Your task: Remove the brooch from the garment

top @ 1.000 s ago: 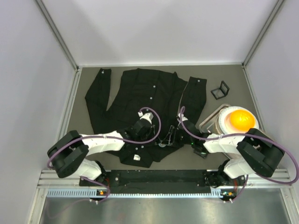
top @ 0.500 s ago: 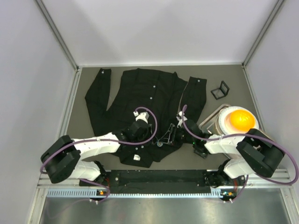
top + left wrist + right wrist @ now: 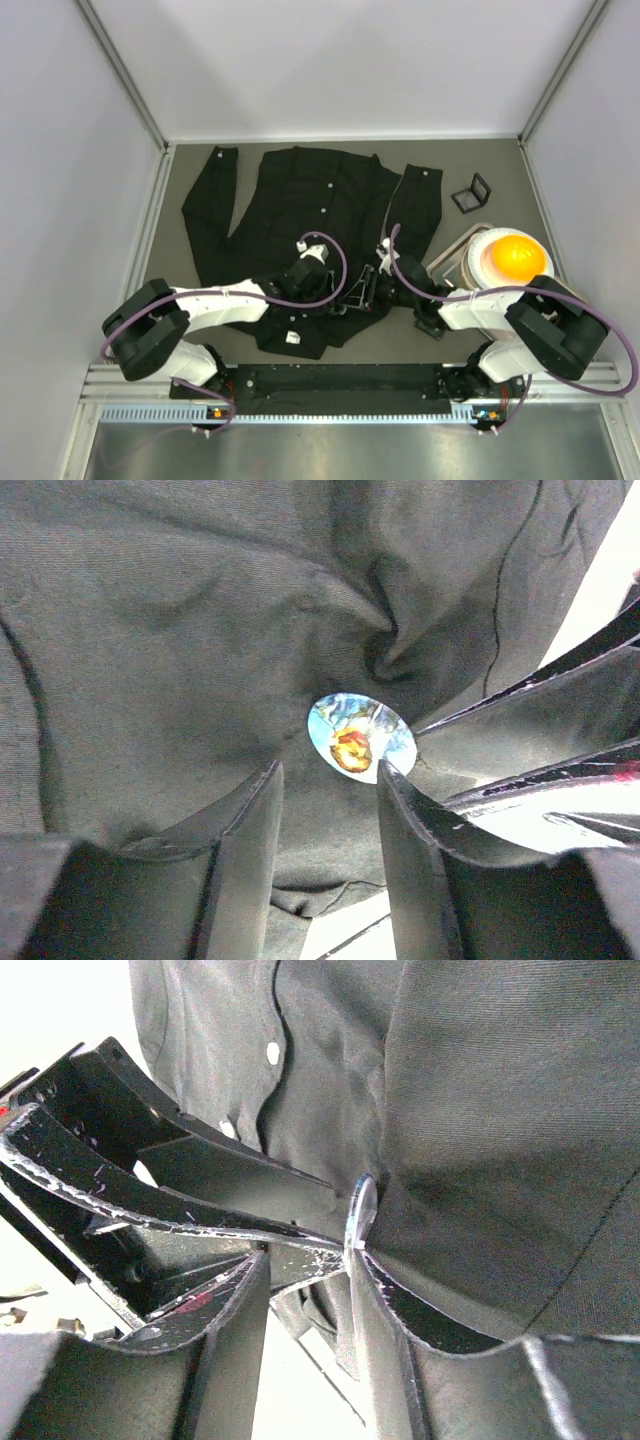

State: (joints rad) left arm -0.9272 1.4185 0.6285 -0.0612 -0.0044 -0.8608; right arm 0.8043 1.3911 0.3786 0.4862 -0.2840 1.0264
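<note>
The garment, a black button-up shirt point(image 3: 300, 200), lies spread on the table. The brooch point(image 3: 360, 737) is an oval pin with a blue, white and orange picture, pinned near a bunched fold of the shirt. My left gripper point(image 3: 330, 770) is open over the cloth, and the brooch lies just beyond its tips, touching the right fingertip. My right gripper point(image 3: 307, 1255) is open too. The brooch shows edge-on point(image 3: 360, 1210) at its right fingertip. In the top view both grippers, left point(image 3: 335, 295) and right point(image 3: 362, 292), meet at the shirt's upper right front.
A white object with an orange dome point(image 3: 515, 258) sits in a metal tray at the right. A small open black box point(image 3: 472, 193) lies at the back right. The shirt's white tag point(image 3: 292, 337) is near the collar. Walls close in both sides.
My left gripper pulled back to the left half a second ago and has now moved right again, up to the brooch. The right gripper has barely moved.
</note>
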